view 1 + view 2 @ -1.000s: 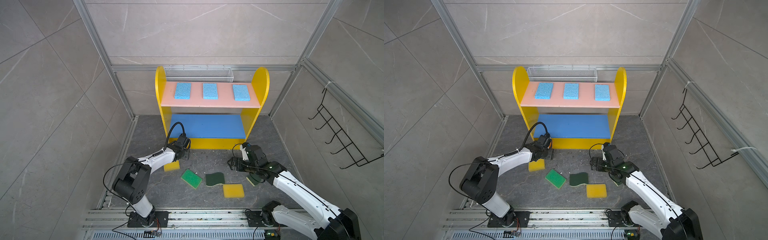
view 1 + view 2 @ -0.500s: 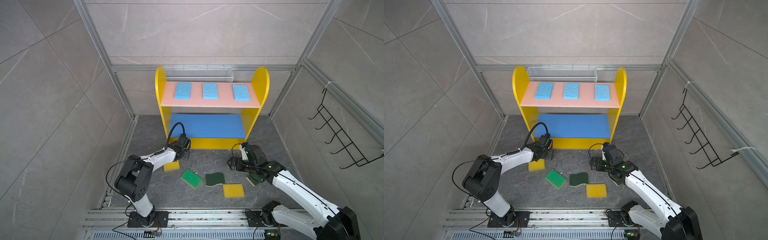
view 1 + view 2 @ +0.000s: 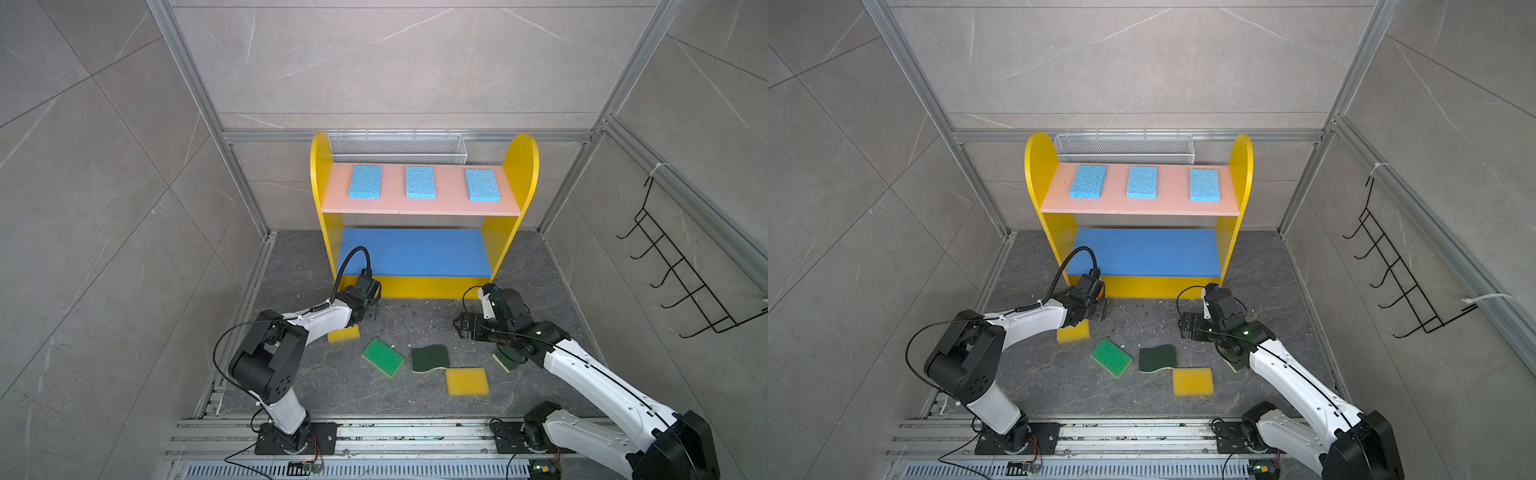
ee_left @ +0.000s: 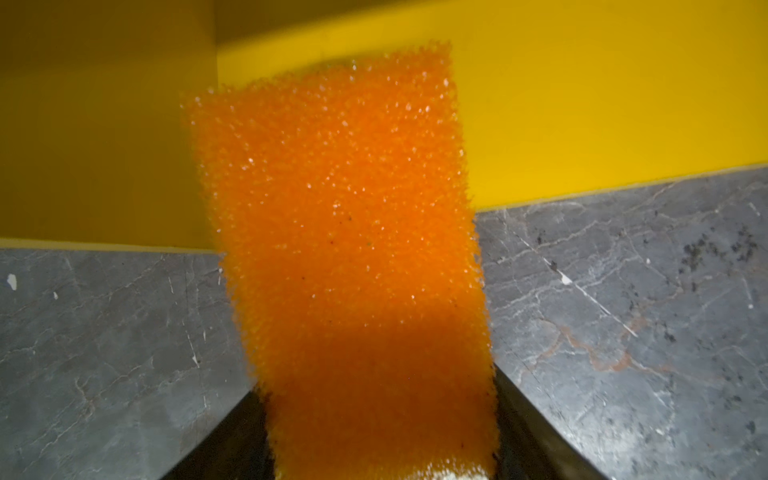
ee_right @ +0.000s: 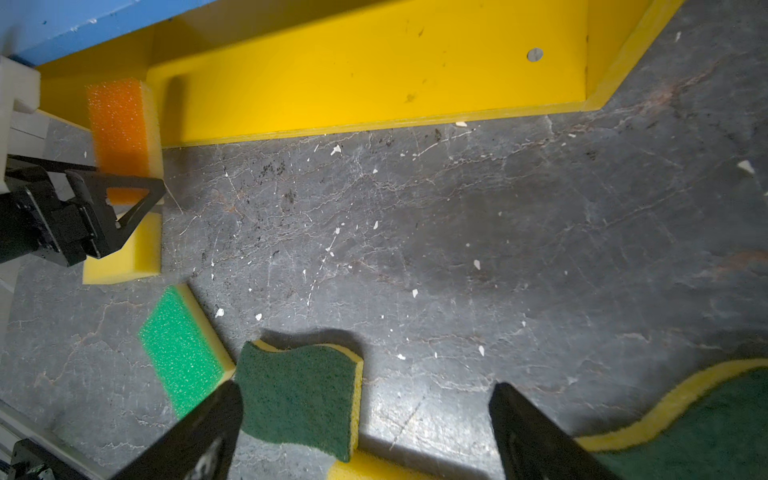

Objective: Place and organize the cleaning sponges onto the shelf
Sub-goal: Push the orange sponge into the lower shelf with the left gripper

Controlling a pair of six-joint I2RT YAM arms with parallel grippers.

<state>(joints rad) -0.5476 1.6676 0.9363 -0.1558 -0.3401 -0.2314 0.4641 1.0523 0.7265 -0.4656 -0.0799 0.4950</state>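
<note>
My left gripper (image 4: 378,386) is shut on an orange sponge (image 4: 336,216), held low in front of the shelf's (image 3: 521,166) bottom left corner. The right wrist view shows this orange sponge (image 5: 120,124) against the yellow bottom board (image 5: 374,83). My right gripper (image 5: 368,390) hangs open and empty over the floor. Three light blue sponges (image 3: 419,182) lie on the pink top board. On the floor lie a yellow sponge (image 3: 343,333), a bright green one (image 3: 382,357), a dark green scourer (image 3: 430,359), another yellow one (image 3: 466,381), and a second scourer (image 3: 505,360) partly under my right arm.
A white wire mesh basket (image 3: 399,147) hangs behind the shelf. A black hook rack (image 3: 681,282) is on the right wall. Tiled walls close in both sides, and a metal rail (image 3: 374,432) runs along the front. The blue middle board (image 3: 415,253) is bare.
The left arm has shifted slightly, its gripper staying at the shelf's lower left front with the orange sponge. The right arm has not visibly moved.
</note>
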